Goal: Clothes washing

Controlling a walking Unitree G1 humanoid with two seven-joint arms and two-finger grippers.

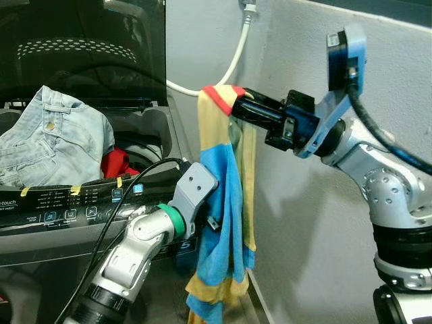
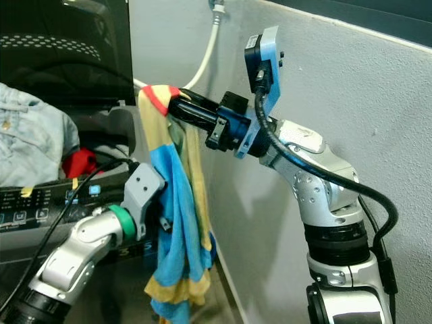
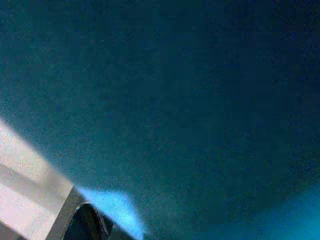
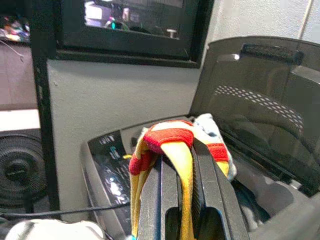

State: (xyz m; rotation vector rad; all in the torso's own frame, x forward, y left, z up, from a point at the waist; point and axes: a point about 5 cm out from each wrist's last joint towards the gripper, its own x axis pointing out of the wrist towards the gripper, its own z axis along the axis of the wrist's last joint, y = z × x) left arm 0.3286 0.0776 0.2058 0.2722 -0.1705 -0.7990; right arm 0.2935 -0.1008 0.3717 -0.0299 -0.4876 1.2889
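A yellow, blue and red striped garment hangs down just right of the top-loading washing machine. My right gripper is shut on its red-banded top edge, and the cloth is folded over the fingers. My left arm's wrist sits low against the hanging cloth, in front of the machine's control panel. The left wrist view is a blue blur of cloth at close range. Light blue jeans lie over the drum's rim, with a red garment in the drum beside them.
The machine's dark lid stands open at the back. A white hose runs down the grey wall on the right. A black cable crosses the control panel.
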